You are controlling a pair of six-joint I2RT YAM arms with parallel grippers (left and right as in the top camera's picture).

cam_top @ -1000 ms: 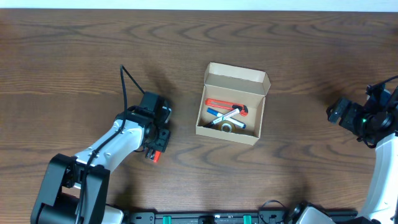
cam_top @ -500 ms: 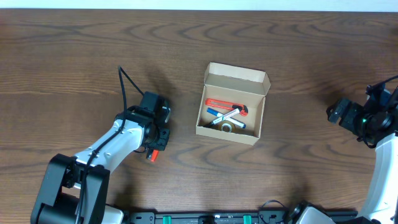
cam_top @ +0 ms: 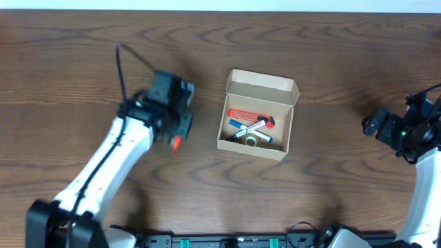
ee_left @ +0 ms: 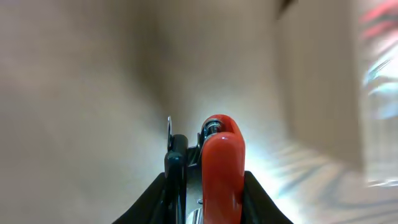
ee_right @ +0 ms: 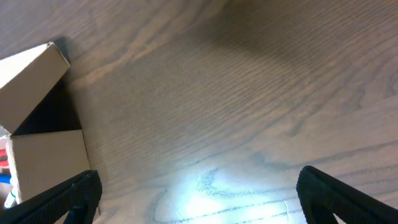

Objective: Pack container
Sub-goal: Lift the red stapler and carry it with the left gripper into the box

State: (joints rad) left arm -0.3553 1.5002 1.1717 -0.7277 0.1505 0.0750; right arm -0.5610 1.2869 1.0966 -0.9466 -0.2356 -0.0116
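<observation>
Holding a small red plastic tool with a black and metal part (ee_left: 221, 165) pinched between its fingers, the left claw (cam_top: 173, 135) hangs above the dark wood-grain bench (cam_top: 324, 48). It is near the left side of the small tan cardboard box container (cam_top: 252, 147), which sits mid-bench with its flap lid standing open on the far side. The box already holds a red-handled tool (cam_top: 249, 114), a blue marker (cam_top: 238, 125), a white marker (cam_top: 252, 129) and a small roll of tape (cam_top: 253, 140), so free floor inside looks scarce. The step in hand seems to be carrying the piece over to drop it in. Doing it well probably means clearing the near-left wall with height to spare, centring over the opening, then lowering before letting go, so the piece neither tips the light box nor bounces out. The right claw (cam_top: 375, 124) waits spread wide and holding nothing, well apart at the right edge; it could steady the box if needed.
</observation>
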